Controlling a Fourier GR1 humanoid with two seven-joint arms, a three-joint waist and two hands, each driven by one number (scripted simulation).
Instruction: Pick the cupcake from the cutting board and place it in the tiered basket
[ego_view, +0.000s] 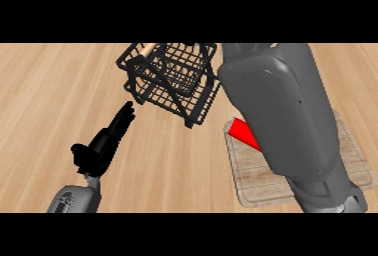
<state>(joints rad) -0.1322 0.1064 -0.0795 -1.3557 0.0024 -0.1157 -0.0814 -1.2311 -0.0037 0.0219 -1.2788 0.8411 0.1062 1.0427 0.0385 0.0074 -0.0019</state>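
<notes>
The black wire tiered basket (174, 80) stands at the back centre of the counter, with a pale wooden handle at its top left. A light wooden cutting board (255, 182) lies at the right. On its far-left part a red piece (244, 134) shows, apparently the cupcake, mostly hidden behind my right forearm (284, 110). That grey forearm rises across the board to the upper edge of the view, and its hand does not show. My left hand (100, 145) rests open at the left, its fingers straight and pointing toward the basket's lower corner without touching it.
The wooden counter (59, 90) stretches bare to the left and in front of the basket. My right forearm covers much of the cutting board.
</notes>
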